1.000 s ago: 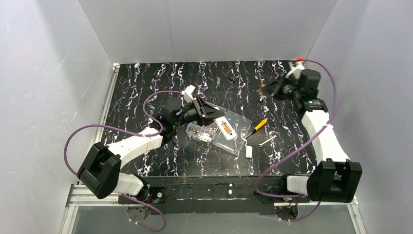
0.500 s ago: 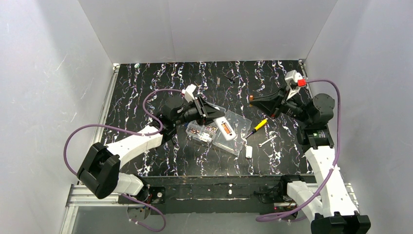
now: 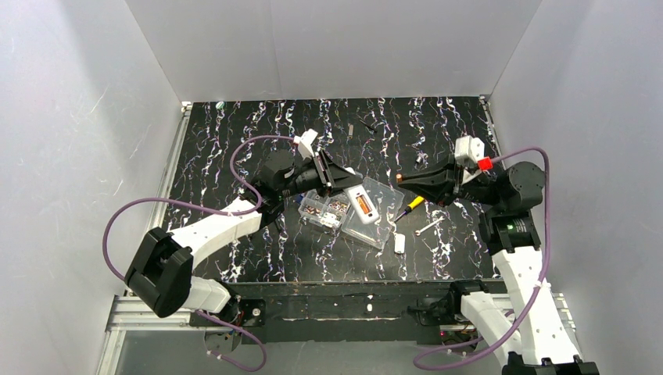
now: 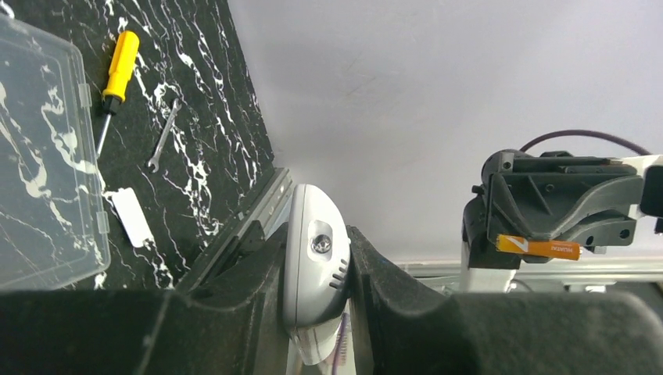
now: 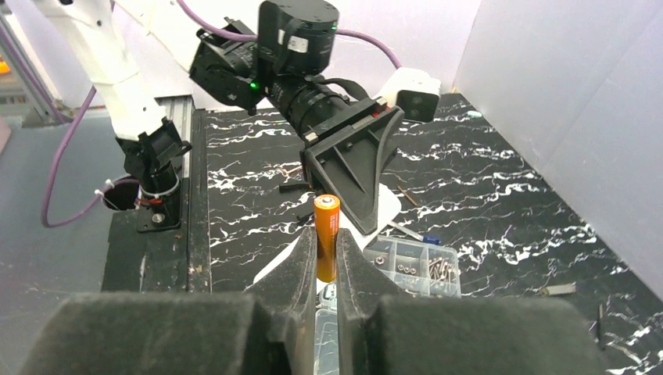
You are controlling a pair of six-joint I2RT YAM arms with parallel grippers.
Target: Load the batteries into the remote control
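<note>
My left gripper [image 3: 338,180] is shut on one end of the white remote control [image 3: 356,193] and holds it over the clear box. An orange patch shows on the remote's upward face. In the left wrist view the remote's rounded end [image 4: 316,262] is pinched between my fingers. My right gripper [image 3: 410,181] is shut on an orange battery [image 5: 326,233], which stands upright between the pads. It hovers just right of the remote. The battery also shows in the left wrist view [image 4: 539,247].
A clear compartmented screw box [image 3: 324,211] with its open lid [image 4: 39,156] lies under the remote. A yellow-handled screwdriver [image 3: 417,201], a small wrench [image 3: 428,226] and a small white cover piece [image 3: 399,243] lie to its right. Grey walls enclose the table.
My right arm has swung from the far right corner down and left, carrying the battery close to the remote. The left gripper and remote have barely moved.
</note>
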